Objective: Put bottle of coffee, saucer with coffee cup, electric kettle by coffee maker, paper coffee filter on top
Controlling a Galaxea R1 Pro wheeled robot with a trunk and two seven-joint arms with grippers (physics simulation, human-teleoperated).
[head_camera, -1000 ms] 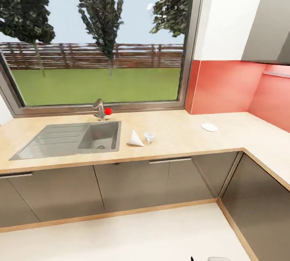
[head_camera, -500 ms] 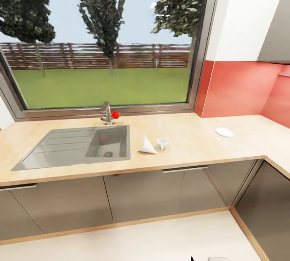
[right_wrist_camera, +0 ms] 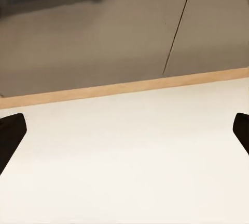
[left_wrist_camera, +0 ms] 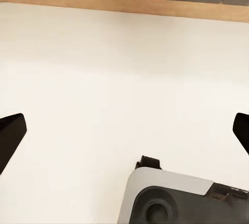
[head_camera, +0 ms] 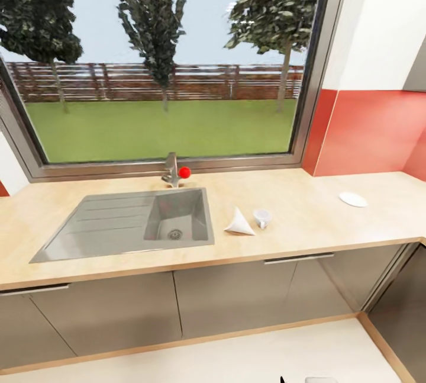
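Both grippers point(left_wrist_camera: 124, 130) point(right_wrist_camera: 124, 130) spread and empty; filter point(head_camera: 239, 223) on surface point(head_camera: 296, 217) beside cup point(head_camera: 261, 218) judged light, flimsy, best pinched gently at its rim.

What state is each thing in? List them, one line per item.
Paper coffee filter: lying on its side on the countertop.
Coffee cup: upright on the countertop, not on the saucer.
Saucer: flat, bare.
Left claw: open, empty.
Right claw: open, empty.
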